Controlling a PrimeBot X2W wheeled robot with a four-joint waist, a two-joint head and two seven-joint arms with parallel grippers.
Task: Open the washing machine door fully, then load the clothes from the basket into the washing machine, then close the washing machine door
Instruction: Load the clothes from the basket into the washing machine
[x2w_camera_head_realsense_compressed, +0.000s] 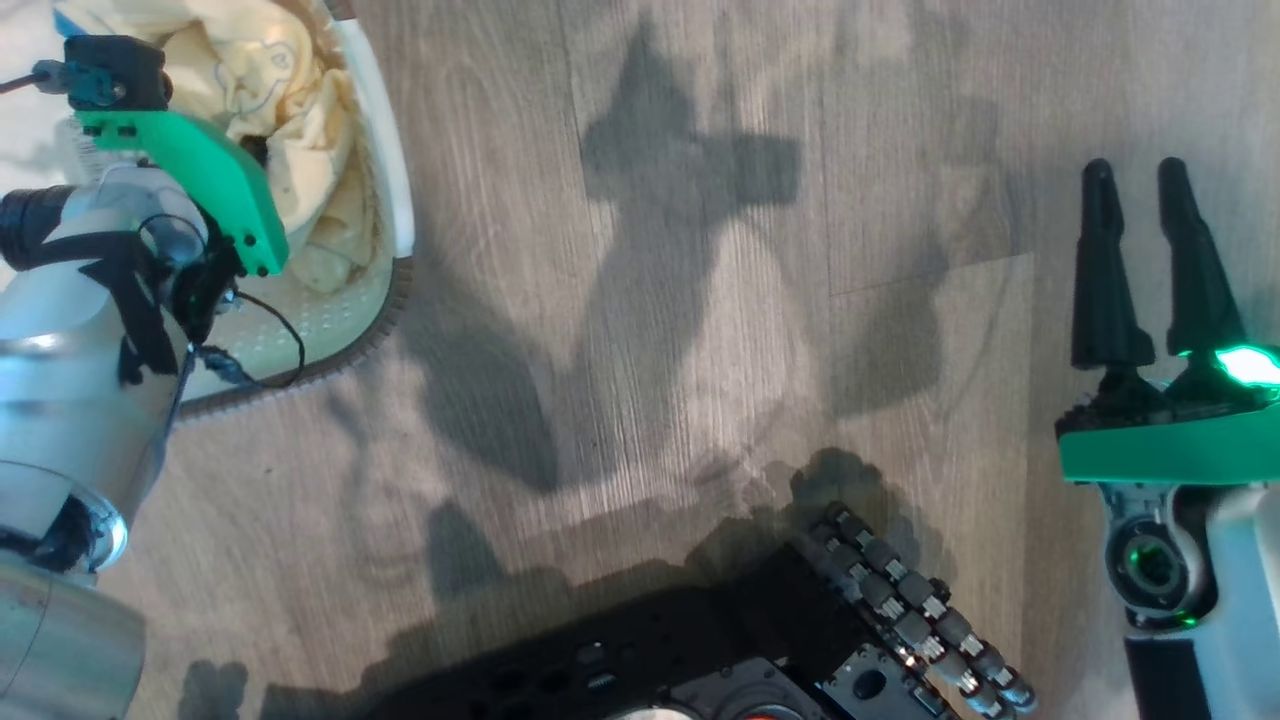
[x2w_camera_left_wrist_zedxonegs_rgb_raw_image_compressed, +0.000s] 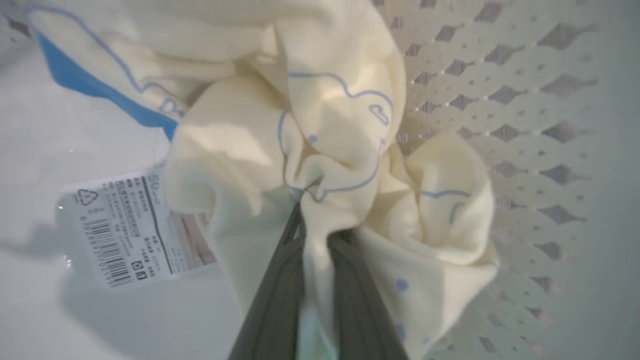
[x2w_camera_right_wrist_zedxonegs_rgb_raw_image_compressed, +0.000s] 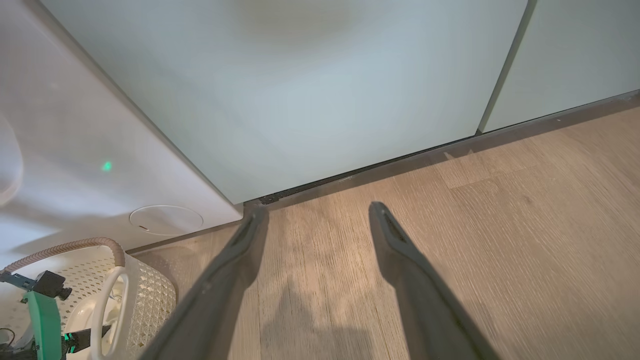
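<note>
Head view: finds the left gripper (x2w_camera_head_realsense_compressed: 240, 200) reaching down into the basket (x2w_camera_head_realsense_compressed: 385, 320) at the upper left, fingertips hidden among the clothes (x2w_camera_head_realsense_compressed: 290, 120), which lie pale yellow and bunched inside. Puts the right gripper (x2w_camera_head_realsense_compressed: 1135, 175) at the far right, well apart from the basket, over bare wooden floor (x2w_camera_head_realsense_compressed: 640, 300), its two dark fingers parted with nothing between them.

Left wrist view: shows both fingers (x2w_camera_left_wrist_zedxonegs_rgb_raw_image_compressed: 272, 300) clenched on a fold of the clothes, with cloth pinched between the jaws and puckered at the tips. Shows blue outline prints and a blue trim on the fabric, a barcode label (x2w_camera_left_wrist_zedxonegs_rgb_raw_image_compressed: 125, 225) flat on the basket's bottom beside the heap, and perforated sides on the right.

Right wrist view: shows jaws released and spread wide above the floor, pointing toward the foot of a pale mint-green cabinet panel (x2w_camera_right_wrist_zedxonegs_rgb_raw_image_compressed: 300, 100). Places the white washing machine (x2w_camera_right_wrist_zedxonegs_rgb_raw_image_compressed: 75, 150) at the left, with a round cover (x2w_camera_right_wrist_zedxonegs_rgb_raw_image_compressed: 166, 220) low on its front and the basket just before it.
</note>
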